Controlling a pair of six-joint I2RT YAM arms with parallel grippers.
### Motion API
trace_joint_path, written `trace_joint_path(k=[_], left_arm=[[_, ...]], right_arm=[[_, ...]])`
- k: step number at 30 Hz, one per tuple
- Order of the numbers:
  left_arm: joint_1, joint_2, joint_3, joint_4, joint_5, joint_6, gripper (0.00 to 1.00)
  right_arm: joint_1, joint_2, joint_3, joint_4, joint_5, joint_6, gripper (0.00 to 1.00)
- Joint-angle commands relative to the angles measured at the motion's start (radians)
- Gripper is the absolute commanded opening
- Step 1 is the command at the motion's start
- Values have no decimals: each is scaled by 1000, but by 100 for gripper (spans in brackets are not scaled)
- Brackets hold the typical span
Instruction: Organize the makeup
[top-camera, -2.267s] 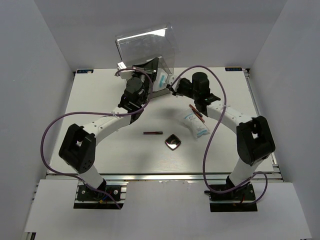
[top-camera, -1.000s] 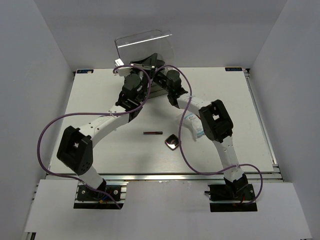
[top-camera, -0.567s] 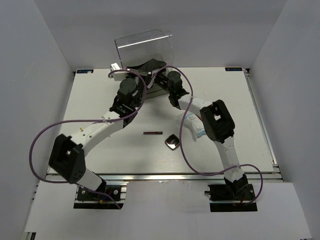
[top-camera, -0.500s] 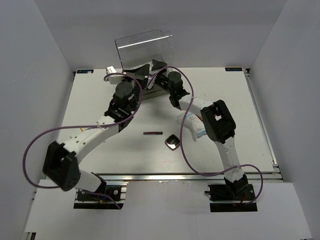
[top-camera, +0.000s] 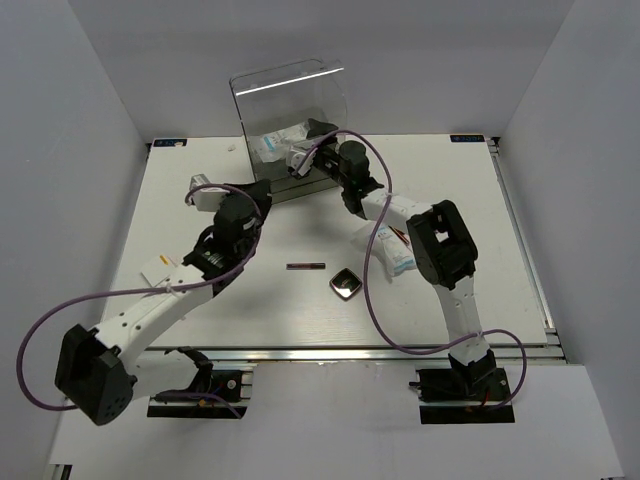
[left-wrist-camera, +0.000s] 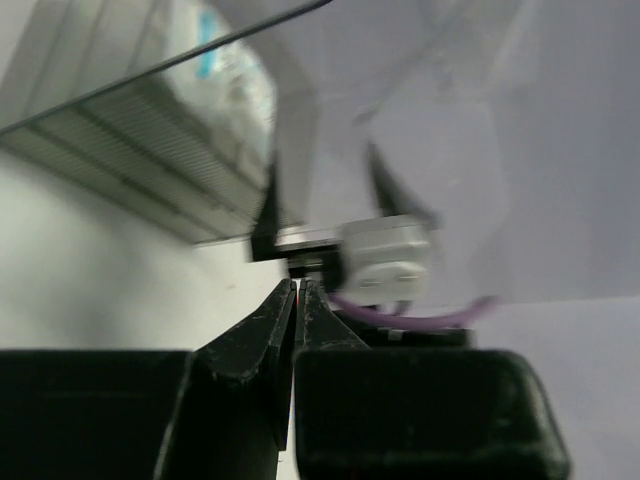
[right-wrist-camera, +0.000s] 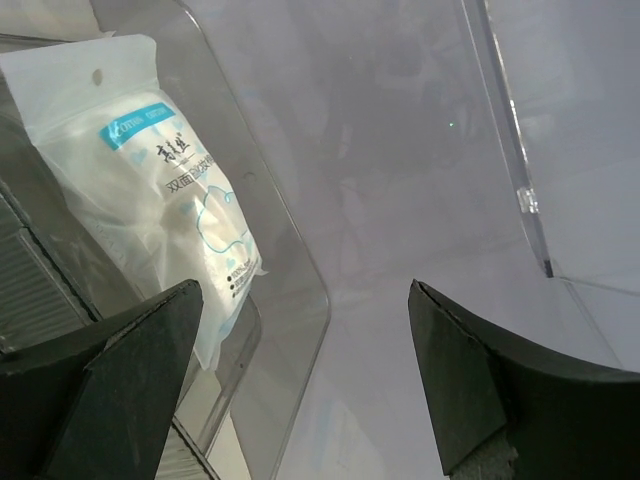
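One clear-white packet with blue print (top-camera: 274, 144) (right-wrist-camera: 165, 225) lies inside the clear acrylic box (top-camera: 290, 105) (right-wrist-camera: 300, 300) at the back. My right gripper (top-camera: 306, 152) (right-wrist-camera: 302, 290) is at the box's mouth, open and empty, with the packet off to its left. My left gripper (top-camera: 246, 203) (left-wrist-camera: 297, 286) hangs left of the box front, shut on nothing. On the table lie a dark-red stick (top-camera: 306, 266), the dark compact (top-camera: 346, 283), and more packets (top-camera: 395, 255) with another stick (top-camera: 402, 236) partly under the right arm.
The acrylic box (left-wrist-camera: 190, 110) fills the left wrist view, with the right wrist camera (left-wrist-camera: 386, 260) and its purple cable just ahead of the shut fingers. Grey walls enclose the table on three sides.
The left arm has drawn back from the box toward the near left. The right gripper stays at the box with its jaws wider, and the packet now shows inside.
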Motion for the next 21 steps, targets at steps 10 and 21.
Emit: trace_joint_path(k=[10, 21], left_arm=[[79, 282, 125, 114, 91, -14, 4], [123, 430, 276, 340, 157, 41, 16]], right_arm=[[-4, -116, 5, 42, 9, 46, 88], [-2, -149, -59, 51, 3, 42, 88]])
